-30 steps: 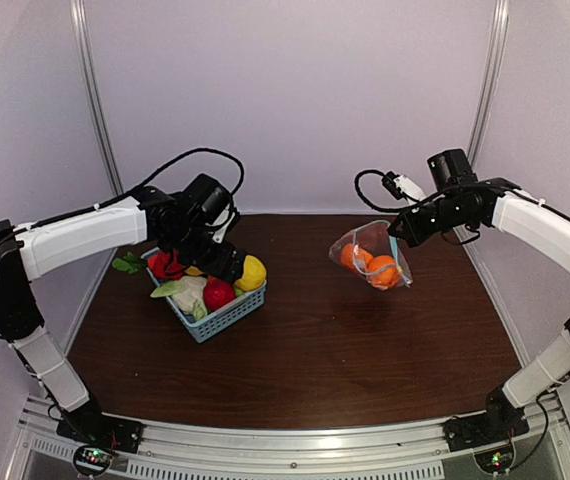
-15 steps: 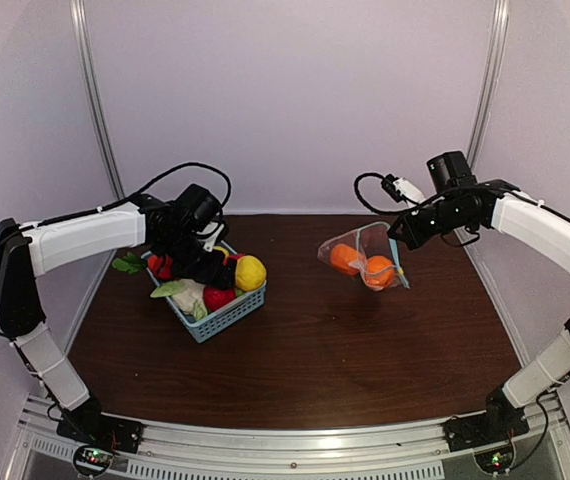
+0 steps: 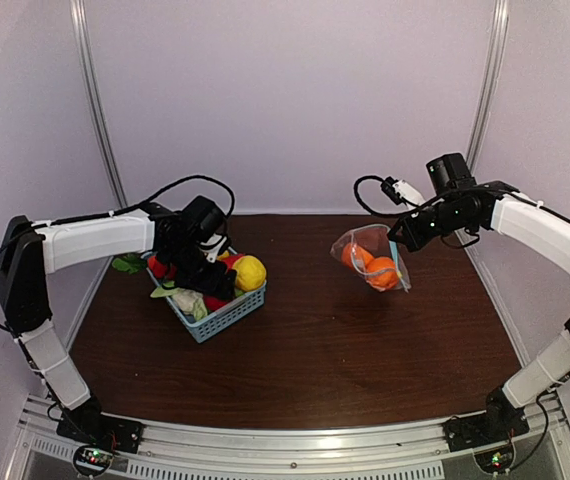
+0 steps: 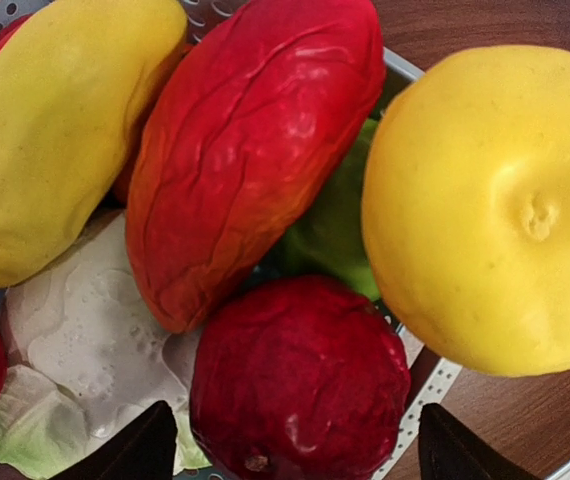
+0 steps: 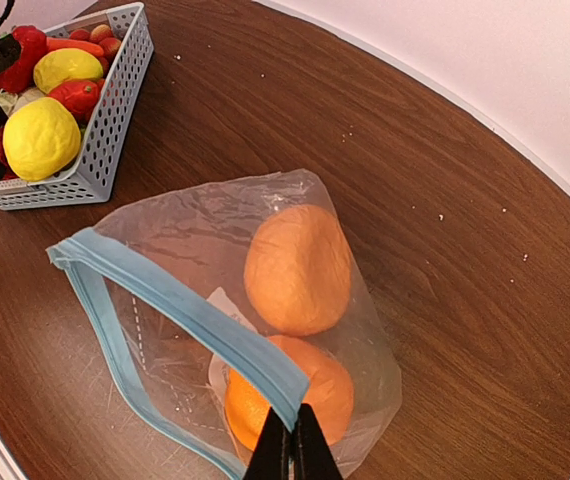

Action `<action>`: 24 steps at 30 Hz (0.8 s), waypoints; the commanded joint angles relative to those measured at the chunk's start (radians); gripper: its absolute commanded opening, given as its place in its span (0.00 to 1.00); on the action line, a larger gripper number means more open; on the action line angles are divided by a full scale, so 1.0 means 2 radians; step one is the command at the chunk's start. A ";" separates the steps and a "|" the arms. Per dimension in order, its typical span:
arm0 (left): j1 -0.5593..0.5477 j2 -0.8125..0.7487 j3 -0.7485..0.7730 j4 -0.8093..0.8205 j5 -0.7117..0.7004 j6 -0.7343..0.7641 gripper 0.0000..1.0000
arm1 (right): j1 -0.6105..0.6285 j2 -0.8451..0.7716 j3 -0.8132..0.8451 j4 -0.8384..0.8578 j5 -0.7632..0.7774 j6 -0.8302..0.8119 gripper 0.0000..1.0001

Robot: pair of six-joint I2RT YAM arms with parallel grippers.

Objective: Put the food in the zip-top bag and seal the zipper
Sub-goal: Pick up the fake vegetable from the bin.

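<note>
**Operator:** Since two oranges (image 5: 298,268) already lie inside the zip-top bag (image 5: 195,230), which step am I on?

**Spotter:** You're mid-loading, at the next pick. Your right end effector (image 5: 291,450) is clenched on the zipper (image 5: 180,315). It pinches the blue strip at one end, so the bag hangs from it over the right half of the worktop (image 3: 345,350) with its mouth gaping. Your left end effector (image 4: 295,455) is down in the basket (image 5: 115,110) at the far left. Its fingers are spread wide, grasping nothing, and straddle a dark red fruit (image 4: 300,385).

**Operator:** What does the next move call for?

**Spotter:** As I judge it, you ease down a little, then close on that dark red fruit. It's crowded there. A long red piece (image 4: 255,150) lies close against it and a yellow fruit (image 4: 495,200) sits just beside it, so keep your fingertips off both neighbours and off the basket wall.

**Operator:** And after that?

**Spotter:** You'd lift clear and carry it across, since the bag is well apart from the basket. Only one end of the opening is held, so aim between the two blue edges. Several pieces are in the basket, so sealing looks a good way off.
</note>
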 commanded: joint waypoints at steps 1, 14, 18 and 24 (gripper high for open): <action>0.001 0.006 -0.007 0.015 -0.004 -0.001 0.83 | 0.000 -0.008 -0.004 0.007 -0.008 -0.001 0.00; 0.007 0.011 0.001 0.024 0.014 0.004 0.63 | 0.000 -0.013 -0.010 0.008 -0.004 -0.003 0.00; 0.007 -0.001 0.011 0.009 0.009 0.006 0.50 | 0.000 -0.015 -0.012 0.009 -0.006 -0.002 0.00; 0.007 -0.040 0.052 -0.046 -0.018 0.019 0.49 | 0.000 -0.021 -0.018 0.012 -0.004 -0.003 0.00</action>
